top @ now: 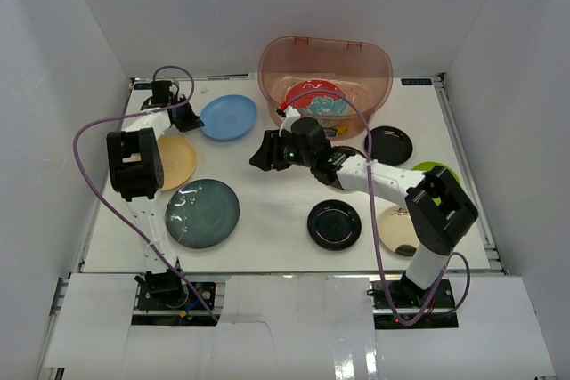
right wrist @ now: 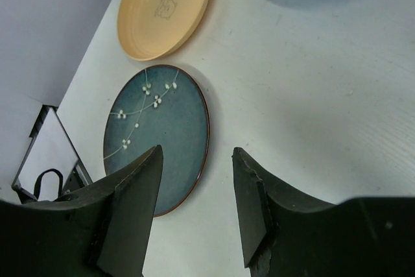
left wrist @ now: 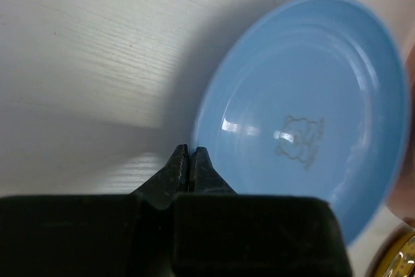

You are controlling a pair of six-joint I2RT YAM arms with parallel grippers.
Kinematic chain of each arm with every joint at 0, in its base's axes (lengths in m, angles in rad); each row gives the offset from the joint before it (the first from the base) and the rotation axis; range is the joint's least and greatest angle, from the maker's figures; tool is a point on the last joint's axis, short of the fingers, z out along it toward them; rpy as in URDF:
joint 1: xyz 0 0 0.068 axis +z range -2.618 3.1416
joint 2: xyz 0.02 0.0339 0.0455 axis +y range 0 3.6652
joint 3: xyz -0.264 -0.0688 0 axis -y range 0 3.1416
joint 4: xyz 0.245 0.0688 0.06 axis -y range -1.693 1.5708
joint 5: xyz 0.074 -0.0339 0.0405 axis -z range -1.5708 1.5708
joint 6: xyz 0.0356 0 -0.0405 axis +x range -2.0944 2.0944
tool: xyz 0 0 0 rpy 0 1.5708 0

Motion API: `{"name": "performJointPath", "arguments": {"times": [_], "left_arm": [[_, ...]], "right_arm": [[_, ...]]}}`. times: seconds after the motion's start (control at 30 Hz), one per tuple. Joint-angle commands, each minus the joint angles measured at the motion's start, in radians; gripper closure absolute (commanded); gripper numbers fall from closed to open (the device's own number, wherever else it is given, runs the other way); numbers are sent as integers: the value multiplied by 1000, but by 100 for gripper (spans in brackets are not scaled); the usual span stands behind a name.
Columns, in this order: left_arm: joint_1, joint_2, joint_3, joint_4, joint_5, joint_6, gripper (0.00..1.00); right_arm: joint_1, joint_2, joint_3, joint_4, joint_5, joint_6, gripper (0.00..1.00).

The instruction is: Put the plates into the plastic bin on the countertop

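Note:
The reddish plastic bin (top: pixel 325 67) stands at the back with the red floral plate (top: pixel 316 102) inside. The light blue plate (top: pixel 229 117) lies left of it; it also shows in the left wrist view (left wrist: pixel 305 108). My left gripper (top: pixel 189 117) (left wrist: pixel 189 152) is shut, its tips pinching that plate's left rim. My right gripper (top: pixel 265 154) (right wrist: pixel 194 160) is open and empty above the countertop (top: pixel 267 220), right of the dark teal plate (top: pixel 202 212) (right wrist: pixel 159 134). The yellow-orange plate (top: pixel 175 162) (right wrist: pixel 165 8) lies at the left.
Two glossy black plates (top: pixel 334 224) (top: pixel 389 145), a lime green plate (top: pixel 436 169) and a cream plate (top: pixel 396 229) lie on the right, partly under the right arm. White walls enclose the table on three sides. Purple cables loop over both arms.

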Motion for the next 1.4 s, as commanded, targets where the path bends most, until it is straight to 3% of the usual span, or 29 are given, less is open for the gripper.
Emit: {"name": "performJointPath", "arguments": {"times": [0.0, 0.27, 0.5, 0.67, 0.8, 0.9, 1.27, 1.37], "left_arm": [[-2, -63, 23, 35, 10, -24, 100], [-2, -394, -167, 218, -8, -257, 100], [-2, -798, -448, 321, -51, -412, 100], [-28, -1011, -546, 328, -67, -418, 100], [-92, -1031, -509, 248, -45, -398, 100], [-202, -1043, -508, 249, -45, -382, 100], [-296, -1094, -509, 219, -106, -293, 100], [-302, -1102, -514, 217, -114, -280, 100]], "right_arm": [[29, 43, 69, 34, 22, -25, 46], [92, 164, 171, 4, 63, -28, 28], [126, 368, 359, -41, 133, 0, 32], [132, 555, 646, -128, 161, 52, 33], [149, 775, 922, -220, 229, 81, 32], [149, 894, 1088, -285, 213, 139, 32], [184, 1008, 1137, -151, 201, 267, 38], [193, 1025, 1140, -133, 218, 290, 50]]}}
